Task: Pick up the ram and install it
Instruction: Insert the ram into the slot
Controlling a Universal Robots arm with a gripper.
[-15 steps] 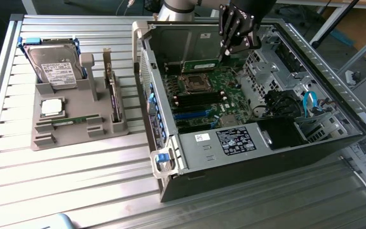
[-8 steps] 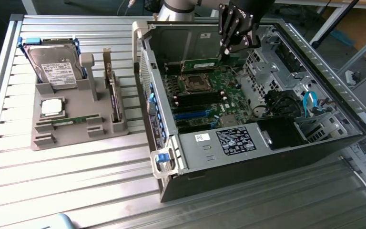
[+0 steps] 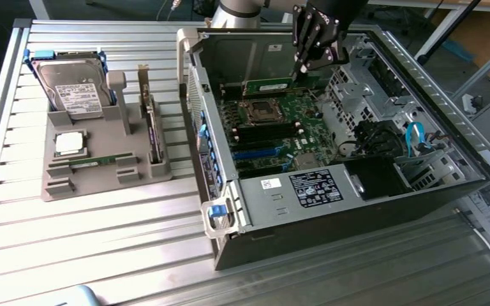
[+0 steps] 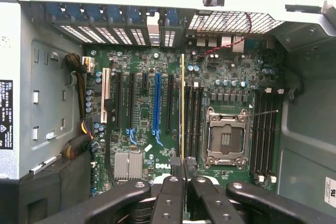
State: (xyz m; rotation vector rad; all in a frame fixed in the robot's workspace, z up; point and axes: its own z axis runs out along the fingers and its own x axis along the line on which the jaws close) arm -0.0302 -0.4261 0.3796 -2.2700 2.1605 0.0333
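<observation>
item: slim green circuit-board ram stick (image 3: 272,85) (image 4: 182,98), pinched near one end between the fingers of the black gripper (image 3: 303,69) (image 4: 184,169). location: held inside the open black computer case (image 3: 356,210), over the green motherboard (image 3: 292,131) (image 4: 231,72), edge-on along the black slots just beside the silver processor socket (image 3: 259,109) (image 4: 227,135). a second like stick (image 3: 100,159) is seated in the grey holder (image 3: 83,186) beside the case.
</observation>
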